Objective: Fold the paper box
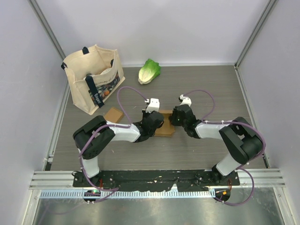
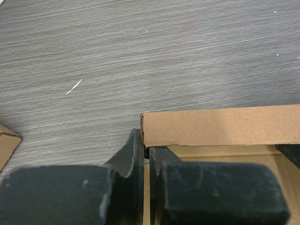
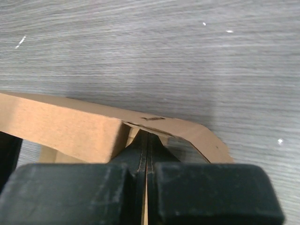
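1. Paper box: brown cardboard, sits flat on the desk around the middle, between the two arms' tips.
2. Left fingers: nearly together, clamped on a thin cardboard wall at the box's left end. The left wrist view shows a strip of wall pinched between them, just beside a corner of the box's far wall.
3. Right fingers: pressed together on a thin cardboard edge at the box's right end. The right wrist view shows a curved flap bending away just past the tips.
4. The far wall of the box stands up; the inside is open on top.
5. Both arms reach in low from the near edge and meet at the box.
6. Tote bag: upright at far left, with items inside that are too small to tell.
7. Lettuce: lies at the far edge, middle, well apart from the box.
8. Small cardboard piece: flat on the desk, left of the box, near the bag.
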Controlling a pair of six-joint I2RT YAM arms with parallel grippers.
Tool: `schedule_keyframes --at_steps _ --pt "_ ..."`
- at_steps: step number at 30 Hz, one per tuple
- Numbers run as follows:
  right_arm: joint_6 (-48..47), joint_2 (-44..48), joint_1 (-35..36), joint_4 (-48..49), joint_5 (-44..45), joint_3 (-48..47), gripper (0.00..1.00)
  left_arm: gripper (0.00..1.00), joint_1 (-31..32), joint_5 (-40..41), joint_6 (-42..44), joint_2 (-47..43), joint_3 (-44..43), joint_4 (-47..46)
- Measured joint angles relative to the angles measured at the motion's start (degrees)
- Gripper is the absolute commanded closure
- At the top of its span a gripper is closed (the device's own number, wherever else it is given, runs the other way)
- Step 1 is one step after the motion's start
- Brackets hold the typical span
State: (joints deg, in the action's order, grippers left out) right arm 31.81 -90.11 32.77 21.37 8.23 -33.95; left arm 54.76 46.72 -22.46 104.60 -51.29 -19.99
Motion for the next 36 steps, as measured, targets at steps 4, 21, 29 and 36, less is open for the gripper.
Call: schedule_keyframes --at_steps 4,21,29,36 --pt "0.2 -2.0 0.7 1.5 -0.1 -1.2 0.99 1.0 0.0 0.6 -0.1 0.0 0.0 0.3" --pt "-11.0 12.5 -1.8 -37.7 3.9 -13.9 0.45 1.0 0.0 0.8 -0.7 0.0 0.0 0.4" --pt "-22.0 4.3 -3.1 -43.7 0.7 -20.9 0.55 1.0 0.1 0.8 -0.9 0.0 0.0 0.4" --pt "-23.5 0.2 -2.4 -44.3 -0.5 -21.4 0.99 1.0 0.1 0.8 -0.9 0.0 0.0 0.3"
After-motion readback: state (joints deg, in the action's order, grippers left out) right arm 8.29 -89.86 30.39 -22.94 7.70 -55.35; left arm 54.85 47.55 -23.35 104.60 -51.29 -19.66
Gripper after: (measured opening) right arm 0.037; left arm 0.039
